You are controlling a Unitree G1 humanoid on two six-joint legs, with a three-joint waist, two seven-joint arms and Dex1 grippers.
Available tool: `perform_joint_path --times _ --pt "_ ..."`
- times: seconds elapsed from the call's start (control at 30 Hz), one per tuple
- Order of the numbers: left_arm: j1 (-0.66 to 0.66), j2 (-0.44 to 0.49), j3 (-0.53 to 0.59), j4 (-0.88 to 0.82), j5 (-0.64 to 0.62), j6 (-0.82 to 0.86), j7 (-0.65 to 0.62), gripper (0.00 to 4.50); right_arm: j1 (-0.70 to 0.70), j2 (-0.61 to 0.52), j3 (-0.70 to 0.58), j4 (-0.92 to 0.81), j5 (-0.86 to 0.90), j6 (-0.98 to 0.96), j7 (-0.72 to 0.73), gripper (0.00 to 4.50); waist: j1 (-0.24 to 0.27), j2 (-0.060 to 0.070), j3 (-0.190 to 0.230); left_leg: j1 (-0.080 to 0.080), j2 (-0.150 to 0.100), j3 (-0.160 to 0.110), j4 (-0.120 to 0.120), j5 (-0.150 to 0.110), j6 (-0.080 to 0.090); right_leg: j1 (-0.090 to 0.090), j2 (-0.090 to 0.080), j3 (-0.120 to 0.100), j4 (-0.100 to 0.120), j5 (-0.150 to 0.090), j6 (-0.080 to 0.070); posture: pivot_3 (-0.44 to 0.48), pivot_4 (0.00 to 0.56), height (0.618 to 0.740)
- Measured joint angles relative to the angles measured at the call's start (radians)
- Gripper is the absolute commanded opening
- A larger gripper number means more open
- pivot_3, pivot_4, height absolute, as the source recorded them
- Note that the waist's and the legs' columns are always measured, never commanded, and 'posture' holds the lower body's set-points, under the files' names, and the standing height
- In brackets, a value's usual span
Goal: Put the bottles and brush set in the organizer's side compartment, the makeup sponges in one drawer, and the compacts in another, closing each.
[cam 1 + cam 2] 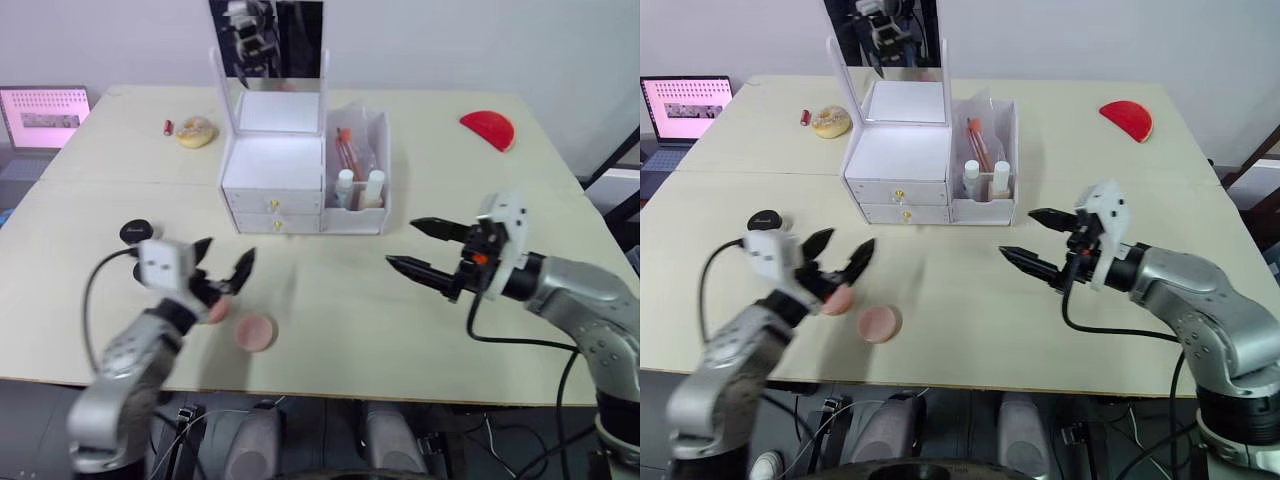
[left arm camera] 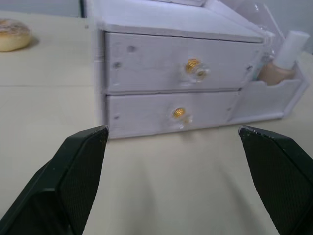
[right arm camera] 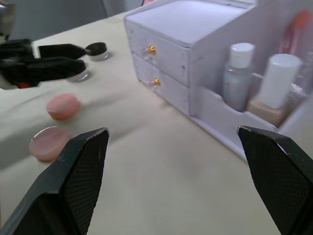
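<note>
Both grippers (image 1: 222,268) (image 1: 425,248) wide open over the beige table (image 1: 330,330) — grey wall (image 1: 450,40), laptop (image 1: 43,117) beyond.

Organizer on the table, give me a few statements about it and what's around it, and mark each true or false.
1. Both drawers of the organizer are shut. True.
2. The side compartment is empty. False: two white-capped bottles and a brush set stand in it.
3. Two pink sponges lie on the table in front of the organizer. True.
4. The left tool grips a sponge. False: it is open above the table, holding nothing.
5. The right tool is open. True.
6. A black compact sits on top of the organizer. False: it lies on the table, off to the organizer's left.
</note>
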Motion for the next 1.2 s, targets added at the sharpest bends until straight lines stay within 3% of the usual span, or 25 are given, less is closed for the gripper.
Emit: perform_joint_path --times 0.17,0.27,0.47,0.63,0.77,0.93,0.97,1.2 --pt "-0.131 -0.103 -0.118 0.123 0.164 -0.084 0.127 4.50 -0.065 0.009 0.057 0.002 0.008 0.000 0.010 4.45 0.002 0.000 0.000 0.000 0.000 0.000 0.000 0.000 0.000 0.000 0.000 0.000 0.000 0.000 0.000 0.000 0.150 0.739" --pt "-0.203 -0.155 -0.153 0.224 0.253 -0.146 0.193 4.50 -0.124 0.005 0.076 0.023 0.058 0.001 0.097 4.45 0.005 0.000 0.000 -0.001 0.000 0.000 0.000 0.000 0.000 0.000 0.000 0.000 -0.001 0.000 0.000 0.000 0.150 0.739" --pt "-0.247 -0.216 -0.208 0.352 0.340 -0.240 0.235 4.50 -0.306 -0.033 0.134 0.182 0.067 -0.018 0.274 4.45 0.007 0.000 0.000 -0.001 0.000 0.000 -0.001 0.000 0.000 0.000 0.000 -0.001 -0.002 0.000 0.001 0.000 0.150 0.739" --pt "-0.258 -0.236 -0.226 0.395 0.373 -0.283 0.245 4.50 -0.357 -0.030 0.176 0.270 0.038 -0.050 0.344 4.45 0.007 0.000 0.000 -0.001 0.000 0.000 -0.002 0.000 0.000 0.000 0.000 -0.001 -0.002 0.000 0.001 0.000 0.150 0.739" --pt "-0.262 -0.242 -0.224 0.407 0.392 -0.303 0.256 3.23 -0.366 -0.014 0.182 0.300 0.019 -0.068 0.355 4.50 0.008 0.000 0.000 -0.001 0.000 0.000 -0.001 0.000 0.000 0.000 0.000 -0.001 -0.002 0.000 0.002 0.000 0.150 0.739" --pt "-0.267 -0.249 -0.220 0.407 0.400 -0.315 0.268 0.62 -0.400 0.017 0.177 0.317 0.018 -0.077 0.351 4.50 0.006 0.000 0.000 -0.001 0.000 0.000 -0.002 0.000 0.000 0.000 0.000 -0.001 -0.001 0.000 0.002 0.000 0.150 0.739" --pt "-0.267 -0.249 -0.216 0.407 0.400 -0.316 0.267 0.29 -0.403 0.020 0.177 0.317 0.018 -0.080 0.351 4.50 0.007 0.000 0.000 -0.001 0.000 0.000 -0.002 0.000 0.000 0.000 0.000 -0.001 -0.001 0.000 0.002 0.000 0.150 0.739" --pt "-0.263 -0.252 -0.216 0.405 0.401 -0.318 0.267 0.31 -0.405 0.022 0.176 0.322 0.017 -0.080 0.350 4.50 0.007 0.000 0.000 -0.001 0.000 0.000 -0.002 0.000 0.000 0.000 0.000 -0.001 -0.002 0.001 0.005 0.000 0.150 0.739"
